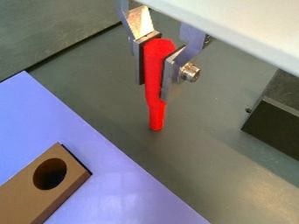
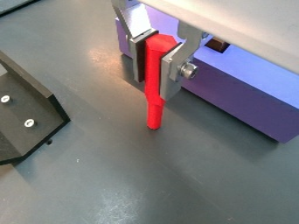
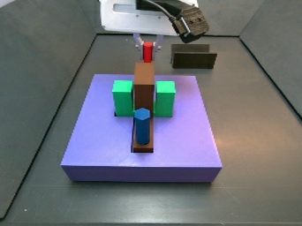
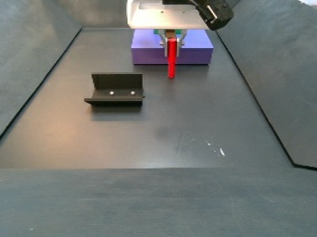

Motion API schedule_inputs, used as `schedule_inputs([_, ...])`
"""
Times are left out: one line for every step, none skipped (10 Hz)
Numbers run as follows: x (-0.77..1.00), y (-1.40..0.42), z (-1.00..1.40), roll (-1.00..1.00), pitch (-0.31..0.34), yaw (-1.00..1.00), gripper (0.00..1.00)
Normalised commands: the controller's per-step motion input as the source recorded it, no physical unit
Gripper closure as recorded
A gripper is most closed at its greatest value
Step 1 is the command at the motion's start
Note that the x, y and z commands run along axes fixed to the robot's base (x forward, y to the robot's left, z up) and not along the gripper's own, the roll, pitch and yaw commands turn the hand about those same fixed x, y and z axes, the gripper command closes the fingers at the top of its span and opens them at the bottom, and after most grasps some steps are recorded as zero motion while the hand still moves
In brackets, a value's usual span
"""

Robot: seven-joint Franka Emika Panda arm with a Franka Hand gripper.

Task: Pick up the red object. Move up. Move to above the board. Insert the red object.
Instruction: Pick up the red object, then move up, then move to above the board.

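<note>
My gripper (image 1: pixel 155 83) is shut on the red object (image 1: pixel 156 109), a thin red peg held upright with its narrow tip pointing down. It stands on the grey floor beside the board (image 1: pixel 105 166), not over it. Both wrist views show the peg clamped between the silver fingers (image 2: pixel 170 68). In a side view the gripper (image 3: pixel 147 44) and peg (image 3: pixel 147 53) are behind the far edge of the lavender board (image 3: pixel 177 132). In a side view the peg (image 4: pixel 171 63) stands in front of the board (image 4: pixel 192 54).
The board carries a long brown bar (image 3: pixel 144 88) with a round hole (image 1: pixel 49 173), two green blocks (image 3: pixel 123 97) (image 3: pixel 167 97) and a blue peg (image 3: pixel 141 126) standing in the bar. The dark fixture (image 4: pixel 114 90) stands on the floor near the gripper (image 2: pixel 24 109).
</note>
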Motion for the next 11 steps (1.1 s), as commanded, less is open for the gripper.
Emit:
schedule_inputs([0.00, 0.00, 0.00, 0.00, 0.000, 0.00, 1.00])
schedule_inputs([0.00, 0.00, 0.00, 0.00, 0.000, 0.00, 1.00])
schedule_inputs([0.00, 0.00, 0.00, 0.00, 0.000, 0.00, 1.00])
schedule_inputs([0.00, 0.00, 0.00, 0.00, 0.000, 0.00, 1.00])
schedule_inputs([0.00, 0.00, 0.00, 0.00, 0.000, 0.00, 1.00])
schedule_inputs([0.00, 0.00, 0.83, 0.00, 0.000, 0.00, 1.00])
schedule_inputs([-0.01, 0.08, 0.85, 0.01, -0.005, 0.03, 1.00])
schedule_inputs([-0.07, 0.05, 0.54, -0.02, 0.014, 0.02, 1.00])
schedule_inputs([-0.06, 0.04, 0.32, -0.05, 0.006, 0.01, 1.00])
schedule_inputs([0.00, 0.00, 1.40, 0.00, 0.000, 0.00, 1.00])
schedule_inputs([-0.02, -0.01, 1.40, 0.00, 0.032, -0.01, 1.00])
